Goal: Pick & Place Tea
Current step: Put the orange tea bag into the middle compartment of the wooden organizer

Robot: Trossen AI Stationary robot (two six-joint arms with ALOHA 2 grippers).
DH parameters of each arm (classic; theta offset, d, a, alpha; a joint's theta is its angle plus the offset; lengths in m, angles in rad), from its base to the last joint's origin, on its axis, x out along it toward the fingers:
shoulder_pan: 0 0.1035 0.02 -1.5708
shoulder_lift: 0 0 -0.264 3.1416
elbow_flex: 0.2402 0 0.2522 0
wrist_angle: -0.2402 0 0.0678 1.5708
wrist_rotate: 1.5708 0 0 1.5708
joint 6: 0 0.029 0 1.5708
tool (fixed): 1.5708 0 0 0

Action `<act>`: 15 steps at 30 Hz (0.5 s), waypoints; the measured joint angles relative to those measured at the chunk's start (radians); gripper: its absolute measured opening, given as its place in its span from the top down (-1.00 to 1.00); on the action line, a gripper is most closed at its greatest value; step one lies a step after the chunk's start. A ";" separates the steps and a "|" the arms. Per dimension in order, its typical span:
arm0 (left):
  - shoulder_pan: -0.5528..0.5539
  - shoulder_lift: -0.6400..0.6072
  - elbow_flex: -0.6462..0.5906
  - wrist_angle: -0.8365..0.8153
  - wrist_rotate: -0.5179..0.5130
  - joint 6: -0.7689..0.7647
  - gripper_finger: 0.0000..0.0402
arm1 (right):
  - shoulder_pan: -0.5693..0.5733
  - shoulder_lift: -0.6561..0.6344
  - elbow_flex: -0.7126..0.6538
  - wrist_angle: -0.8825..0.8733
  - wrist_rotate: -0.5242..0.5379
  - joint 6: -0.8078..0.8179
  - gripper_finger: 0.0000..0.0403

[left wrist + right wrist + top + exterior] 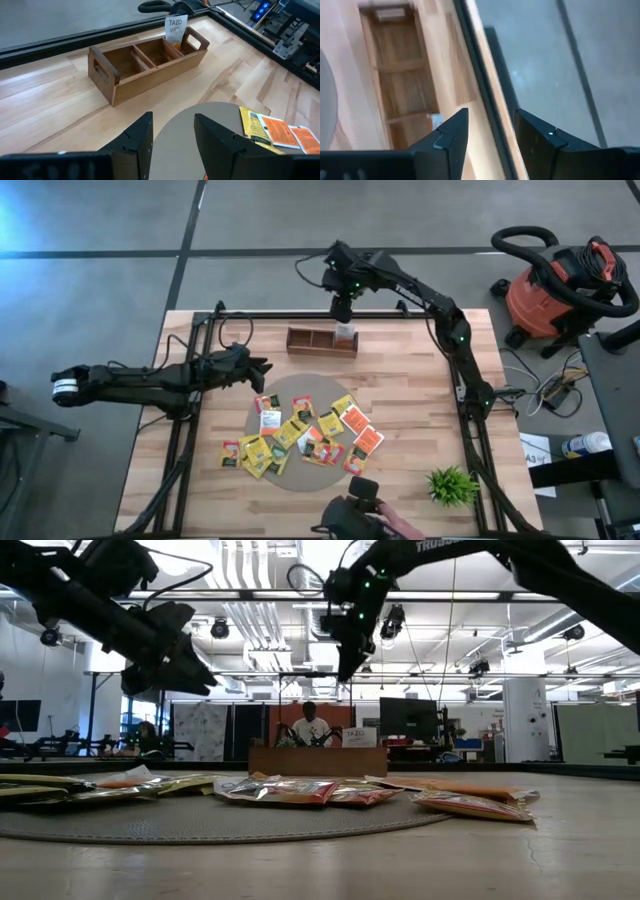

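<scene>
Above the tray, right gripper jaws stand apart, empty — one packet placed; next, fetch tea. Left gripper waits, jaws parted.

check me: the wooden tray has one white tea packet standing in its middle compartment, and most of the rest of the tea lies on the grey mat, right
Not quite. The white packet stands in an end compartment of the tray, not the middle one; the left wrist view shows the other two compartments bare. Most of the rest of the tea does lie on the grey mat.
</scene>
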 joint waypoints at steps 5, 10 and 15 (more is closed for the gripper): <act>0.000 0.000 0.000 0.005 0.000 -0.002 0.31 | -0.009 -0.049 0.000 0.033 -0.004 -0.007 0.23; 0.000 0.000 0.000 0.011 0.000 -0.009 0.31 | -0.014 -0.066 0.000 0.033 -0.002 -0.004 0.24; 0.002 0.000 0.000 0.022 0.000 -0.009 0.31 | -0.013 -0.072 0.000 0.059 -0.003 -0.003 0.27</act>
